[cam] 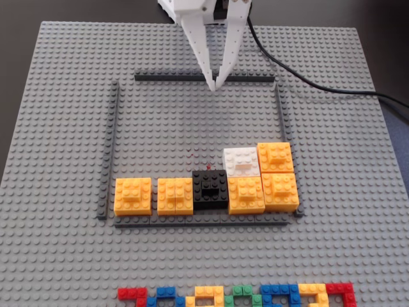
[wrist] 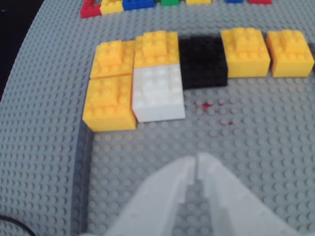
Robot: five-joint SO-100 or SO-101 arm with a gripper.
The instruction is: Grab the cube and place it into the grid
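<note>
Resting inside grid (cam: 115, 150), cube (cam: 241, 160) sits toward near-right corner, touching yellow blocks (cam: 277, 173).
Gripper (cam: 215, 86) hovers by far strip, fingers nearly closed, empty. Risk: any nudge dislodges tightly packed neighbours.

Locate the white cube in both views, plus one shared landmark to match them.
Fixed view: the white cube sits right of centre inside the grid, against yellow blocks.
Wrist view: the white cube sits left of centre, above the gripper.
Shared landmark: the black block, diagonal to the cube in both views.
</note>
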